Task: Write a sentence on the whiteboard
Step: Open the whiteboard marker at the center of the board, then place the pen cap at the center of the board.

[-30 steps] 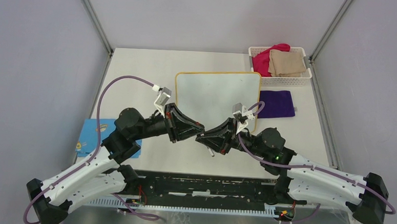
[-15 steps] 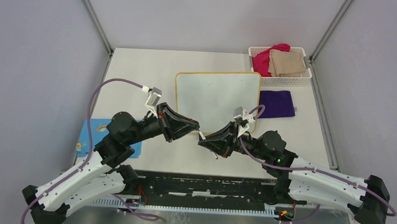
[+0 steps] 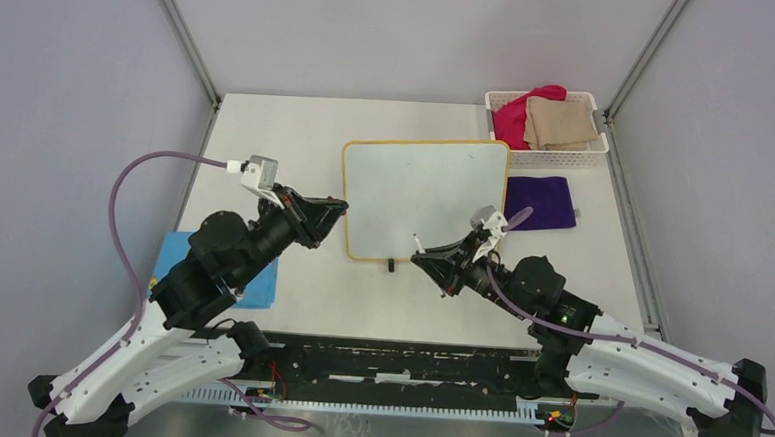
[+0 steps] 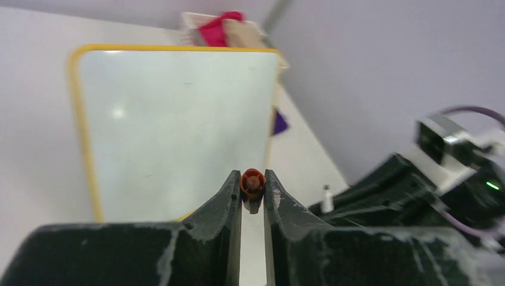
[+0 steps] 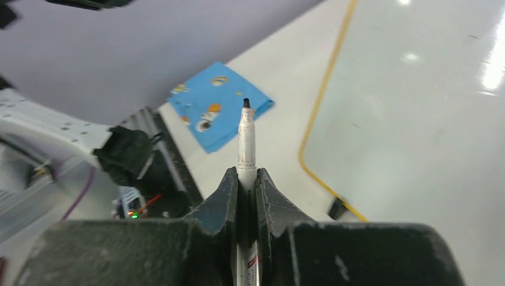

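R gripper (image 5: 247, 176) holds marker (image 5: 246, 140), label (image 5: 248, 263) unreadable, L gripper (image 4: 252, 174) holds cap (image 4: 252, 184), whiteboard (image 3: 425, 190) white

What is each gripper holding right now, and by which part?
Right gripper clamps the marker around its white barrel, black tip free ahead. Left gripper pinches a small orange-red piece, likely the cap, by its sides.

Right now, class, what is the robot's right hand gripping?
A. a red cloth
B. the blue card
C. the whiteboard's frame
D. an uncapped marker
D: in the right wrist view, the right hand is shut on a white marker with its dark tip bare, while the left hand holds only a small orange-red cap.
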You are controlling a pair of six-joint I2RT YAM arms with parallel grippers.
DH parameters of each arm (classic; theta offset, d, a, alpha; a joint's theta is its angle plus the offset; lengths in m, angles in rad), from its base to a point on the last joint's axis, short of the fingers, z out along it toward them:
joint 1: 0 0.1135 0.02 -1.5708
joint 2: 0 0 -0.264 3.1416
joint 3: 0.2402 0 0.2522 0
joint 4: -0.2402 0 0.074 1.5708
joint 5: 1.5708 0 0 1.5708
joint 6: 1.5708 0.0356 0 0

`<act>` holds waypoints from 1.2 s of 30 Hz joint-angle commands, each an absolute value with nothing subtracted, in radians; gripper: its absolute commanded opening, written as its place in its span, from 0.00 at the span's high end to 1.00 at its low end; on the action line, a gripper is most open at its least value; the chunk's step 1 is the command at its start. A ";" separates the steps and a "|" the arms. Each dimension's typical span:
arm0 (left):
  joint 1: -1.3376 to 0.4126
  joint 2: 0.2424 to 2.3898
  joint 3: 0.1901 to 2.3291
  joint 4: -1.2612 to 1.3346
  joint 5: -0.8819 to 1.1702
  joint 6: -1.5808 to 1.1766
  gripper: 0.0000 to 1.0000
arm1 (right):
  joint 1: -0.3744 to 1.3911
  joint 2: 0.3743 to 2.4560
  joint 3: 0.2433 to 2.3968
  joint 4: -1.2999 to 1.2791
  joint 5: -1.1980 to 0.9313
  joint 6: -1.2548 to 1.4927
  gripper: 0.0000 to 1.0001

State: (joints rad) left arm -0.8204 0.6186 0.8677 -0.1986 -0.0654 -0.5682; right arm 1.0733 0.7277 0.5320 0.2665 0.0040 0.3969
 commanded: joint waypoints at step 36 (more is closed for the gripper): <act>-0.210 1.699 1.092 -0.457 -0.163 -0.490 0.98 | 1.072 0.623 0.501 0.003 0.230 0.214 1.00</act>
State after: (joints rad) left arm -0.2134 1.6650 1.0416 -0.5007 -0.1471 -0.5026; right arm 1.0714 0.6338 0.4923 -0.0139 0.2260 0.2375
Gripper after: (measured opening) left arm 0.218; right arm 0.132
